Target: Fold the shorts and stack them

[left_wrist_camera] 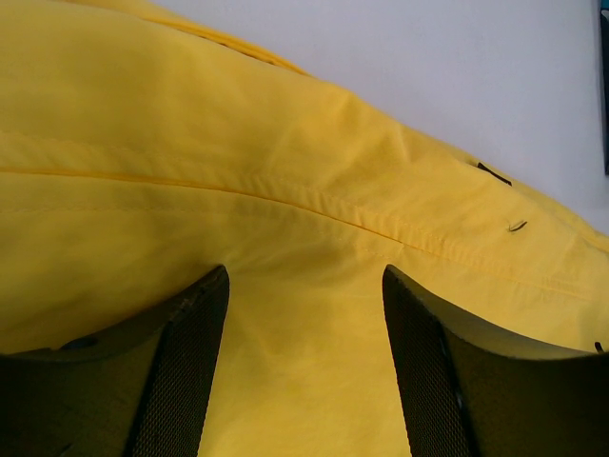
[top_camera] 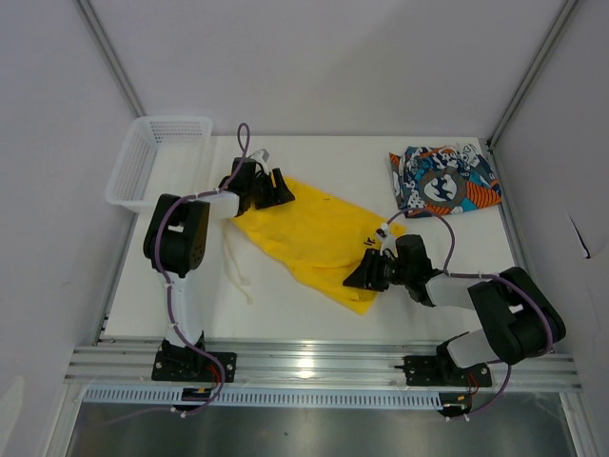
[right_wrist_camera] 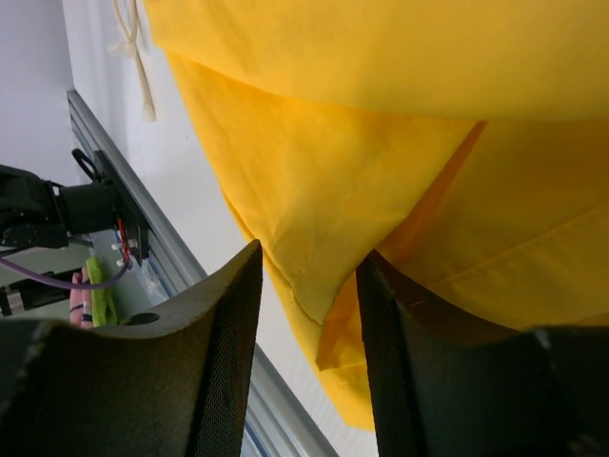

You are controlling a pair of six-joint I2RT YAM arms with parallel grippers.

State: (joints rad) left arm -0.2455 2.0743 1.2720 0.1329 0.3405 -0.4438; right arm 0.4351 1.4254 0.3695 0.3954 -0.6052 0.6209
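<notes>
**Trainee:** How is the yellow pair expected to handle?

**Technician:** Judging by the creases and the way the fabric is draping, it is behaving as a thin, light, limp cloth. It is not holding any shape of its own, so a lifted corner is likely to drag the rest along. The smooth weave may also slip out of a shallow pinch. The stitched hems and the waistband are offering the firmest hold. The white drawstring, trailing on the table toward the near left, is best left alone.

**Trainee:** Where is the cloth sitting against each gripper?

**Technician:** Nearest first. The right gripper is positioned at the near right corner of the pair. Its jaws are standing narrowly apart, and a folded hem edge is lying in the gap. Bare table is showing between the cloth and one finger, so the corner is not looking clamped. The pair itself is lying spread on a slant across the middle of the table. Farther back, the left gripper is sitting over the far left corner. Its jaws are standing wide, with a seamed stretch of cloth spanning the gap beneath them and nothing pinched. Farthest, the printed pair is lying folded at the far right corner of the table, well apart from both grippers.
</notes>
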